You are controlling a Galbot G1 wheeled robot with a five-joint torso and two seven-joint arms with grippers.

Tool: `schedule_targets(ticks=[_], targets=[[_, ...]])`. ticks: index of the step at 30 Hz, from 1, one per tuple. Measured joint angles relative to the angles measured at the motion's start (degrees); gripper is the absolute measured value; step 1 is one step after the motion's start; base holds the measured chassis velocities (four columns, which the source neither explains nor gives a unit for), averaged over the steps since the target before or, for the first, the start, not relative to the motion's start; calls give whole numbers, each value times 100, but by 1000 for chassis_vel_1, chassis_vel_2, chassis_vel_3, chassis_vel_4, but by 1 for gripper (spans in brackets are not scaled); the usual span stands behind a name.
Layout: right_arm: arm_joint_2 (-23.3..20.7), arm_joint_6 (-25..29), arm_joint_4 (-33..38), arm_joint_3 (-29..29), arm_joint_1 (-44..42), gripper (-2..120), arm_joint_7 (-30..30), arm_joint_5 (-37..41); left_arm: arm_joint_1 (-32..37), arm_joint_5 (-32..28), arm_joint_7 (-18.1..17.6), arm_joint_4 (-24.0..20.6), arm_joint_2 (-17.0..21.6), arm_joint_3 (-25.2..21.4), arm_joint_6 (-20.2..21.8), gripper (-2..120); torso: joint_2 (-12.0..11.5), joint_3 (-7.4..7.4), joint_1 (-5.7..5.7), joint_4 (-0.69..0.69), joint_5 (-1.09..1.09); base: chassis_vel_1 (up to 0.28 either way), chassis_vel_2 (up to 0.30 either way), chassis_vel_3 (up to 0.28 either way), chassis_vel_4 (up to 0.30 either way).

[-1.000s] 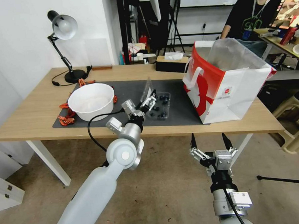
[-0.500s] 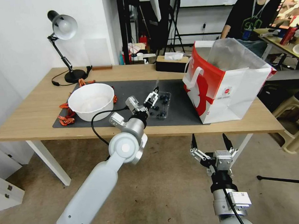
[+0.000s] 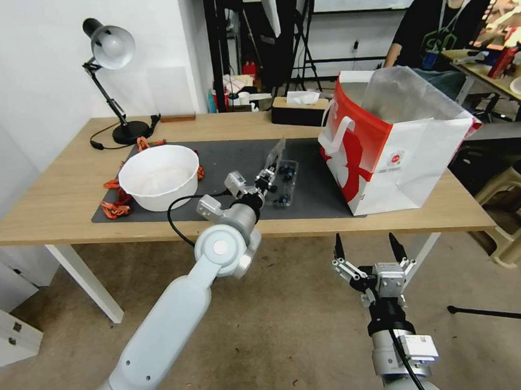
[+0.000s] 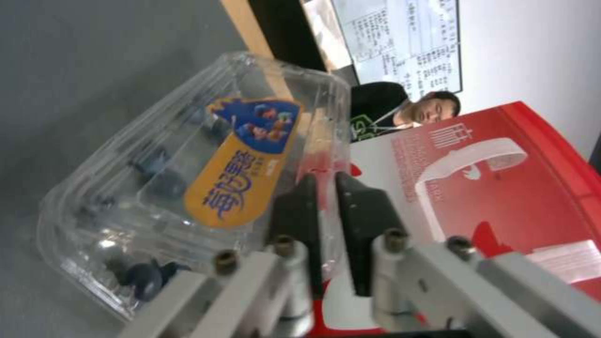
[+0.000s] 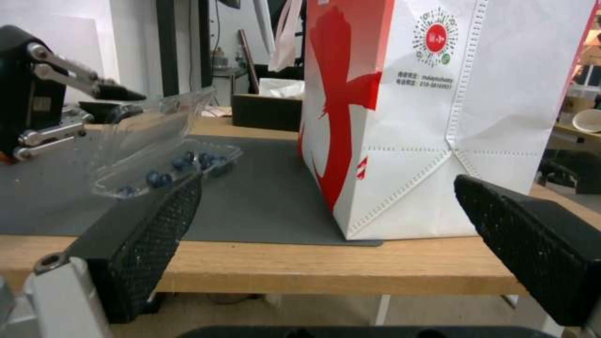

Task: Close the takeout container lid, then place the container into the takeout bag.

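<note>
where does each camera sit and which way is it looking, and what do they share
Head view: from the robot's head, down at the table; both arms show, left pincer at the takeout container, right pincer low before the table edge.
Left wrist view: along that pincer's fingers, pinching the lid.
Right wrist view: level with the tabletop, between its open fingers.
All three share the takeout bag.
</note>
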Motion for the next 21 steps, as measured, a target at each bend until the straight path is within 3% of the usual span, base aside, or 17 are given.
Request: schedule_targets(ticks=[2, 21], targets=[[1, 6, -2, 0, -1, 100, 1, -2, 5, -61, -35, 17, -18, 5, 16, 0, 0, 0, 0, 0, 0, 0, 0, 0, 0], [-6, 15, -15, -1, 8, 100, 3, -5, 42, 363, -77, 309, -14, 327, 153, 0, 0, 0, -1, 0, 0, 0, 0, 0, 0]])
